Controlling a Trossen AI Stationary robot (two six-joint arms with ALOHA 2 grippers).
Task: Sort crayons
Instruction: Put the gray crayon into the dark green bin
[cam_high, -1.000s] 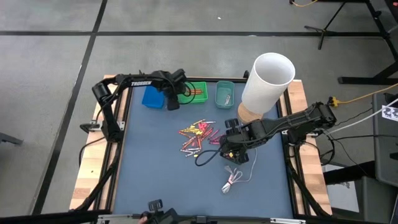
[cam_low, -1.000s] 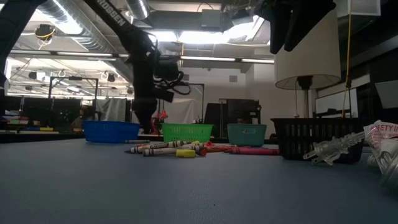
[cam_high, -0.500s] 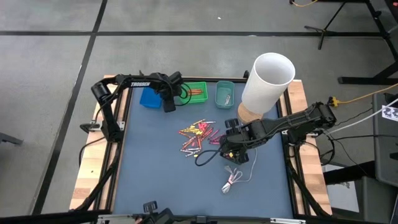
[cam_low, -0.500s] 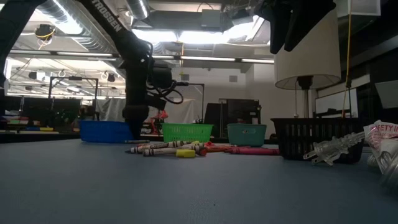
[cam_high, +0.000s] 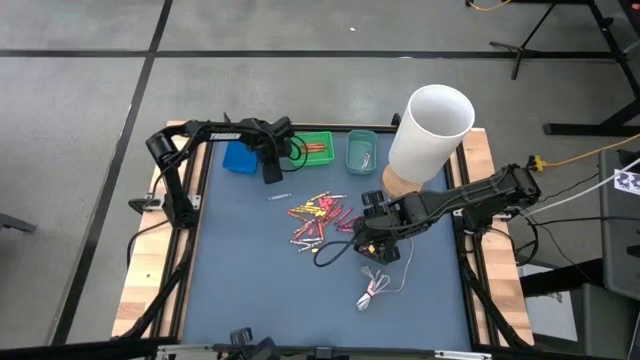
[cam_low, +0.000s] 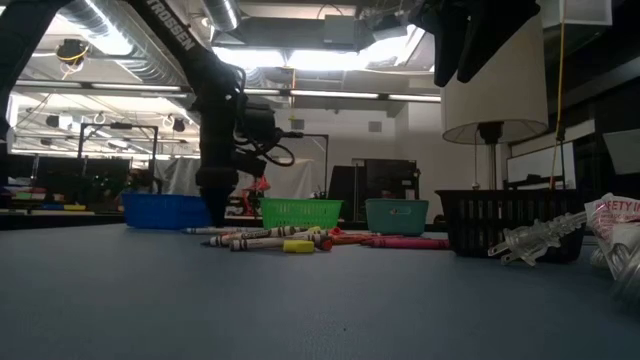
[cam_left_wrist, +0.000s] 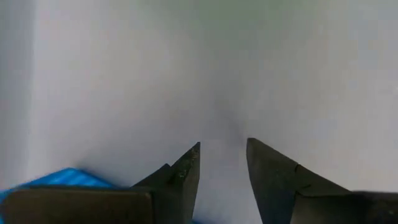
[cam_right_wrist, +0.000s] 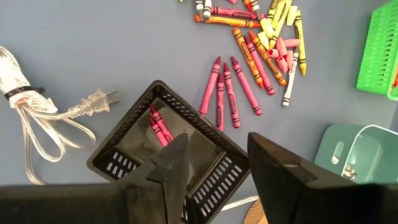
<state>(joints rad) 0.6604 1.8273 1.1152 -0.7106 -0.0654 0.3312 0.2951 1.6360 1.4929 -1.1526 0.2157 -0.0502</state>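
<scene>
Left gripper poised at table's far edge as crayons lay heaped mid-table

Left gripper pointed down close over the blue mat, just in front of the blue tray, its fingers parted with nothing between them. A single pale crayon lay on the mat near it, apart from the main heap. Most of the crayons, red, orange, yellow and pink among them, were scattered in a loose pile at the middle of the table, seen in the low view as a low row in front of the trays. A few more lay in the green tray and in the teal tray, both at the far edge beside the blue one. The right gripper hung over a black mesh basket to the right of the pile, its fingers apart and empty; pink crayons rested inside the basket and others lay just beside it. A coiled white cable with a plug lay nearer the front edge, and a white lampshade stood at the far right corner
</scene>
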